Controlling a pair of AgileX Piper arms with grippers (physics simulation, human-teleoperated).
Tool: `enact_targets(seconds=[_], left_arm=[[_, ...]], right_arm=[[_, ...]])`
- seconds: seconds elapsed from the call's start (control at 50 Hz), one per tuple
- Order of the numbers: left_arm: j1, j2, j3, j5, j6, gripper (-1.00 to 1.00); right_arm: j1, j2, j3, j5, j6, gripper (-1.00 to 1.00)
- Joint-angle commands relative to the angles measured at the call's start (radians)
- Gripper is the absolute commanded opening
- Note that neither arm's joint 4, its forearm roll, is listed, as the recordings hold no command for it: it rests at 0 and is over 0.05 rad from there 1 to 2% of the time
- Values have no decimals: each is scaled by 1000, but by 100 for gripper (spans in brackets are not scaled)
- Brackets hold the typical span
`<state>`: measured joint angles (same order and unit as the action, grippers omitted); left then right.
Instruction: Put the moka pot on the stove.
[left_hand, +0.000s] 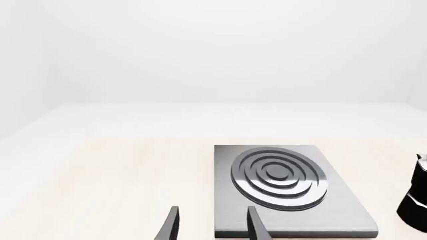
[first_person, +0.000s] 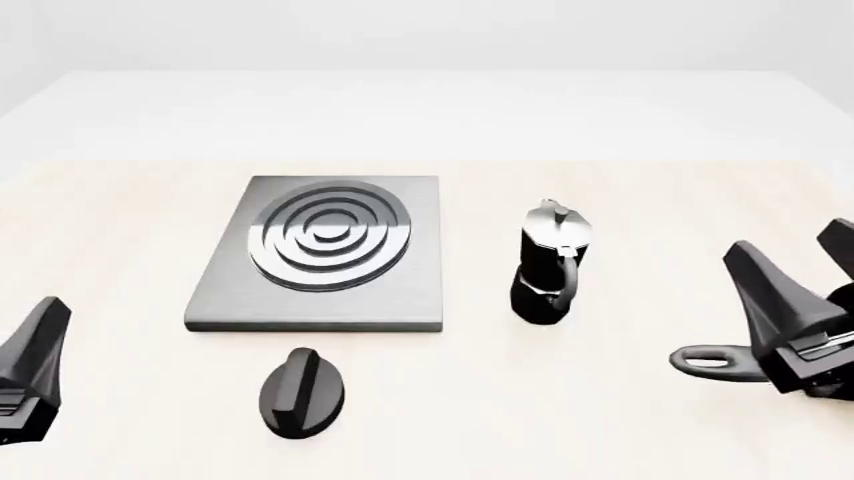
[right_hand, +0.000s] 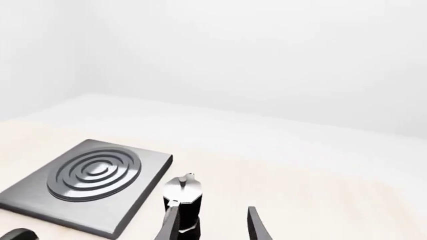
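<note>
Moka pot (first_person: 547, 265) upright on table (first_person: 627, 200), just right of stove (first_person: 320, 255), not touching; stove rings bare. Handle faces arms' side. Judged rigid, smooth, top-heavy on narrow base, likely to tip if nudged; best hold across waist or faceted body. Right gripper (first_person: 807, 295) spread, empty, near pot. Left gripper (left_hand: 212, 222) spread, empty, well apart. Black knob (first_person: 300, 392) before stove.

The stove (first_person: 227, 300) shows brushed grey metal, its rings dark grey and matt. The moka pot (first_person: 541, 275) has a glossy black faceted body under a shiny silver lid. The black knob (first_person: 302, 392) looks smooth, semi-gloss. The desk (first_person: 627, 420) reads as pale matt wood.
</note>
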<state>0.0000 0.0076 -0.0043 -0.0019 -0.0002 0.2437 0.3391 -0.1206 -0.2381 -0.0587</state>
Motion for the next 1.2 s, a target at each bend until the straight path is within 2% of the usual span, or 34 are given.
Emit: enact_targets(seconds=[0.02,0.56,0.72,0.96,1.2], left_arm=[[0,0,0,0,0,100],[0,0,0,0,0,100],[0,0,0,0,0,100],[0,0,0,0,0,100],[0,0,0,0,0,100]], right_arm=[[36,122,10,-123,6,100],[82,419,60,-416,28,100],[100,578,80,-566,45,100],[104,759,89,-728,56,100],[99,904,86,-846,62,100]])
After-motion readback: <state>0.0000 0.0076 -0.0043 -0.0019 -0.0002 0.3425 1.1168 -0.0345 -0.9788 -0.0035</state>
